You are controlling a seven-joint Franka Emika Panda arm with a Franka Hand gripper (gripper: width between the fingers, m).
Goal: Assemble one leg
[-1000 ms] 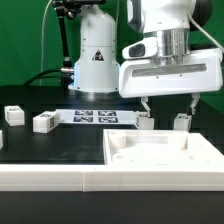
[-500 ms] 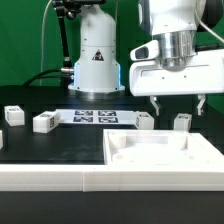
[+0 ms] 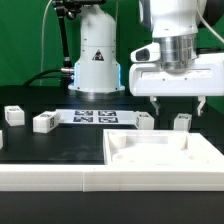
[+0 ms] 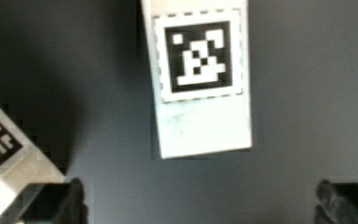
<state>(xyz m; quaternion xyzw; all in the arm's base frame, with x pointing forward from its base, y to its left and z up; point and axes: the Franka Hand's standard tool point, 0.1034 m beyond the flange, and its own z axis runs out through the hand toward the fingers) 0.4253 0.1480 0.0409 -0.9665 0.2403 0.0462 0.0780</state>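
Observation:
Several white legs with square markers lie on the black table in the exterior view: one (image 3: pixel 181 121) below my gripper (image 3: pixel 179 103), one (image 3: pixel 145 121) just to its left, and two more (image 3: pixel 43 122) (image 3: pixel 13 114) at the exterior view's left. My gripper is open and empty, hovering above the table, touching nothing. In the wrist view a leg (image 4: pixel 204 80) lies marker-up on the dark table ahead of the open gripper (image 4: pixel 201 205), with both fingertips (image 4: pixel 51 200) apart from it. Part of another leg (image 4: pixel 2 140) shows at the edge.
The large flat white panel with raised rim (image 3: pixel 160 165) lies at the front. The marker board (image 3: pixel 95 116) lies flat behind the legs. The robot base (image 3: pixel 95 60) stands at the back.
My gripper has shifted toward the exterior view's right, staying open. The legs have not moved.

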